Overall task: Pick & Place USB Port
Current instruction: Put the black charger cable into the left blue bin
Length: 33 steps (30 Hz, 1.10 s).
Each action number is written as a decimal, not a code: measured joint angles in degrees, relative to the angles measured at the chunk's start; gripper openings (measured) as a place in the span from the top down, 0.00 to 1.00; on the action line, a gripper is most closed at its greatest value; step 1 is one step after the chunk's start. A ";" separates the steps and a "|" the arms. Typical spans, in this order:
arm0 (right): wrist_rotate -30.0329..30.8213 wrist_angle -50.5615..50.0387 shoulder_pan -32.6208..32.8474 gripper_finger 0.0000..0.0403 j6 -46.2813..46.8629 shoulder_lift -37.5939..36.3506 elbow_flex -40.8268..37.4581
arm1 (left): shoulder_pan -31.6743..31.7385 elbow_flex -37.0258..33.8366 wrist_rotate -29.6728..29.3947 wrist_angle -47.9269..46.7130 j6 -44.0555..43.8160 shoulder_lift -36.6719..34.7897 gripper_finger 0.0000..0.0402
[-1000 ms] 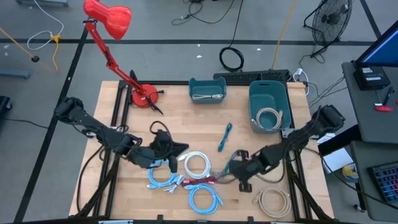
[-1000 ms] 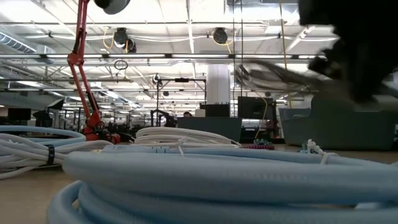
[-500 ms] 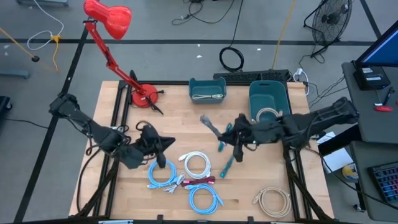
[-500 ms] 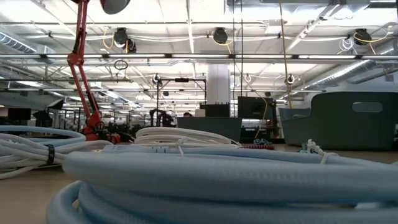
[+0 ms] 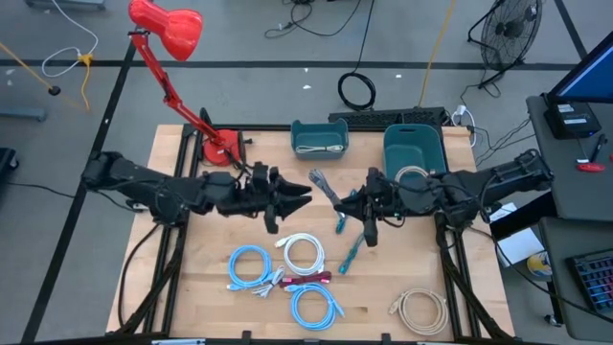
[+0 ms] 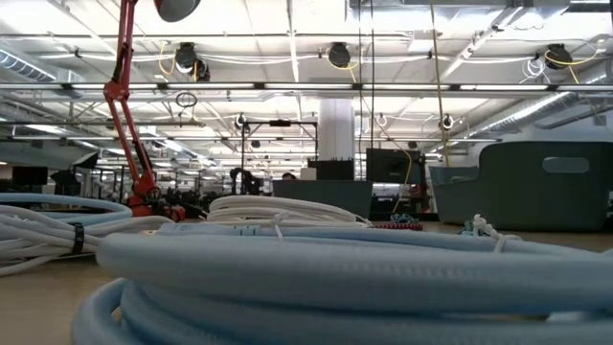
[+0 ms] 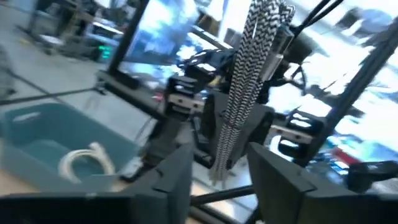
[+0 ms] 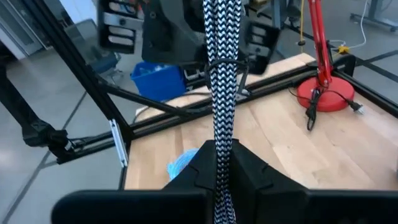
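Update: my left pincer (image 5: 295, 196) has left the blue cable coils (image 5: 251, 268) and swung up to mid-table, and it now faces my right pincer (image 5: 352, 201) tip to tip. Left fingers have just gone from pressed together to spread. The braided black-and-white USB cable (image 5: 322, 184) hangs in the gap between them, and I can't confirm contact on either left pad.

The right pincer has carried that cable up off the table and has barely budged in the last half second. It's pinching the cable, whose free end sticks out toward the left pincer.

My read is a mid-air handover. Pick is done, place isn't. The left has to close before the right lets go, or the cable drops.

The teal bins (image 5: 319, 139) sit behind the pincers. The bigger one (image 5: 414, 158) is just behind the right wrist and holds only a white coil so far.
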 joint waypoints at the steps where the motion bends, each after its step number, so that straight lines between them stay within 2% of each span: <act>1: 0.02 0.67 0.02 0.98 -0.04 0.00 0.00 | 0.31 0.00 0.80 1.29 0.23 0.54 0.55; 4: -0.02 3.16 0.02 0.98 -0.54 0.57 0.08 | 0.55 0.00 1.57 6.58 2.61 2.61 0.50; 8: -0.19 4.61 -0.03 0.98 -0.98 1.63 0.09 | 1.17 0.00 2.76 14.28 3.06 4.92 0.49; 15: -0.26 5.98 -0.82 0.98 -1.75 3.05 0.07 | 1.56 0.00 4.43 15.92 0.54 6.36 0.49; 19: -0.20 5.83 -1.36 0.98 -1.94 3.12 0.07 | 1.08 0.00 4.77 15.81 0.54 6.37 0.60; 26: -0.56 6.04 -1.62 0.98 -2.40 3.08 0.07 | 1.10 0.00 6.34 15.84 0.48 6.37 0.95; 33: -1.57 6.16 -1.64 0.94 -3.59 3.08 0.07 | 1.14 0.00 6.02 15.99 0.51 6.37 0.98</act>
